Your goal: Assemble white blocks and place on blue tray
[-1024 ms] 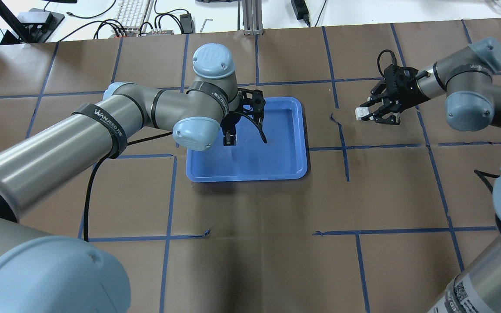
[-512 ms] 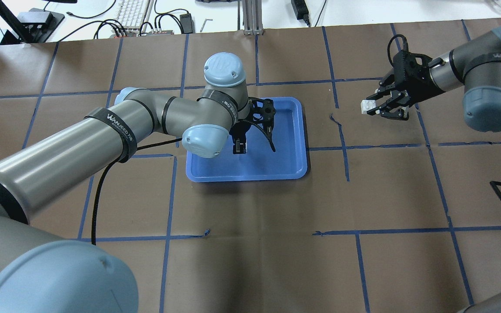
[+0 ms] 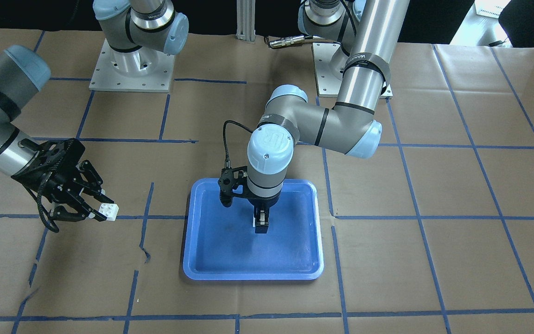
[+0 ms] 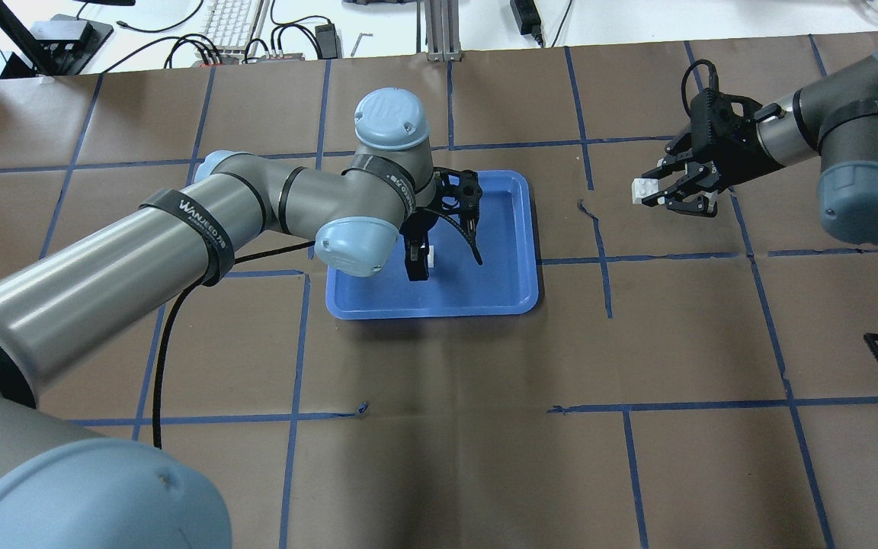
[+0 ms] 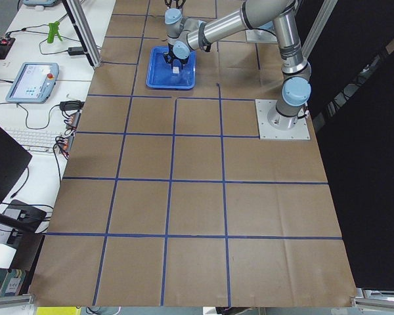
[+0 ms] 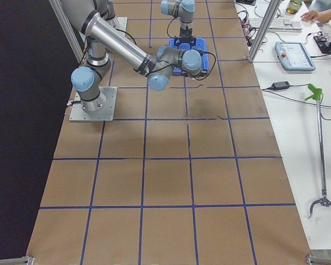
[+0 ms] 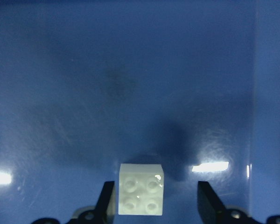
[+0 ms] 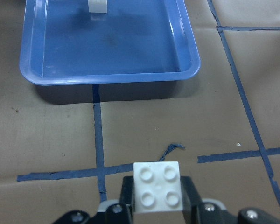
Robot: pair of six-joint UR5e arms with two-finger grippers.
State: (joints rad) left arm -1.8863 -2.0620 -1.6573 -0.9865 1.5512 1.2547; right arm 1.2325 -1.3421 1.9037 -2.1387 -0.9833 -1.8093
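White blocks are not joined yet, and I have one at each arm. The first block [image 7: 140,189] sits studs up, about in the middle of the blue tray [image 4: 504,259]. I think it rests on the tray floor. The left gripper [image 4: 417,268] hangs right over it with its jaws spread. One finger [image 7: 108,205] is just beside the block and the other stands clear of it, so nothing grips it. I judge the tray floor is a good spot for it, flat and firm, so it can be pushed on from above.

The second block [image 8: 157,186] is pinched tight in the jaws of the right gripper [image 4: 658,194]. It is up off the desk [image 4: 447,457] and well apart from the tray. The jaws hold it by its sides at the very tips, studs up. That leaves its hollow bottom free to go down on the first block's studs.

The left arm covers the first block from above. I think it must lift away before the right arm can bring its block over. The two blocks need to line up square, or the studs may not click.
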